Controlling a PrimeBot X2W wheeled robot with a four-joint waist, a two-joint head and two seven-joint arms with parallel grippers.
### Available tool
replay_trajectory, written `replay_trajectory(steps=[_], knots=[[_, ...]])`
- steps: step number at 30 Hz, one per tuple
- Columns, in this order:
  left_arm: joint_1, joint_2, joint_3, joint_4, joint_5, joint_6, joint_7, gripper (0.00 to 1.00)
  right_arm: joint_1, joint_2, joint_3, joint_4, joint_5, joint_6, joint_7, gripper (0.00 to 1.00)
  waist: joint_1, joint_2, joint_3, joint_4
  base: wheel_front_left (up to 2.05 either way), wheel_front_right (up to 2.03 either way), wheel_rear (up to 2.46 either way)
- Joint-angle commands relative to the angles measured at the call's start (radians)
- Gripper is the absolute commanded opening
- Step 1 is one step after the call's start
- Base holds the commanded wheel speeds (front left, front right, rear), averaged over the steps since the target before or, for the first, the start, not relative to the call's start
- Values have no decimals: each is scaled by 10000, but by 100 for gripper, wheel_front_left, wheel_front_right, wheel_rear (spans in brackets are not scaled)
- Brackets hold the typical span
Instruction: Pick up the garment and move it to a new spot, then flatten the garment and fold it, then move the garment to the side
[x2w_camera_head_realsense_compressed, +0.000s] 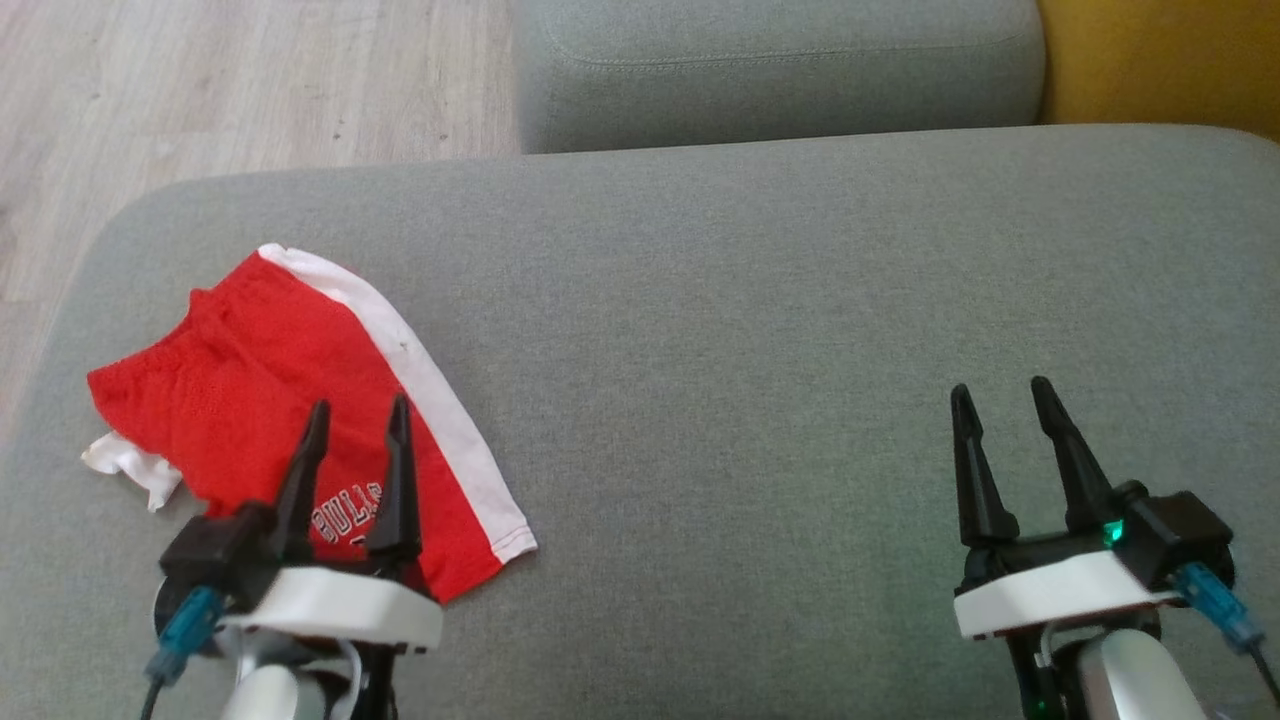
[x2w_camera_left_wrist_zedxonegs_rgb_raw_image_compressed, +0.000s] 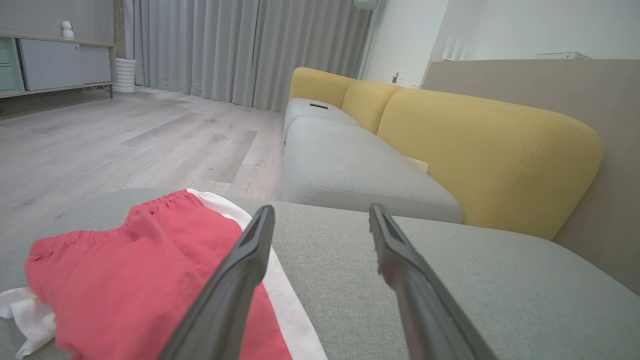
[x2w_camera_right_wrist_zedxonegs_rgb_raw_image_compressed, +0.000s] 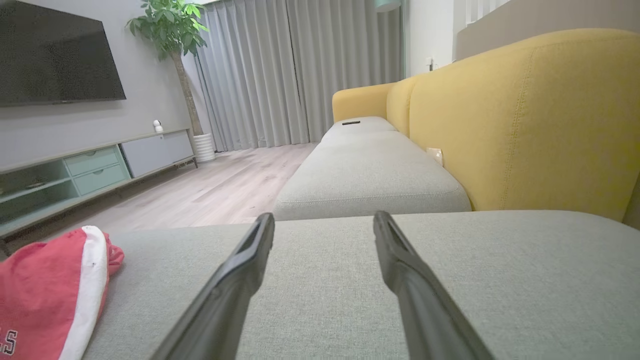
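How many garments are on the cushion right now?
1: red shorts with a white side stripe at the grey cushion's left end, by the open left gripper. White fabric peeking out at their left edge could be lining or another piece; hard to tell.

Red garment (x2w_camera_head_realsense_compressed: 250, 380) reads "BULLS" (partly hidden).

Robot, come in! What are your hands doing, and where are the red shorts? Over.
Left gripper open, empty, over the shorts. Right gripper open, empty, over bare cushion. Shorts lying on cushion's left side. Nothing in the way.
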Motion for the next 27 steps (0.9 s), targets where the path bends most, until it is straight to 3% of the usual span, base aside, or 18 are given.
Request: replay_trajectory(steps=[1,9,27], knots=[[-138,-92,537,-367,283,-233,-170,100,-188,-81,285,-312,119,-9,-170,100,0,0,-12,5,0,0,0],[113,-434,1196,76,790,-1173,-433,100,-80,-86,586,95,1081,-9,-436,100,0,0,-57,-32,0,0,0],[52,-445,1006,742,124,-1246,-496,100,-147,-87,724,600,1460,-9,-500,100,0,0,-77,-96,0,0,0]])
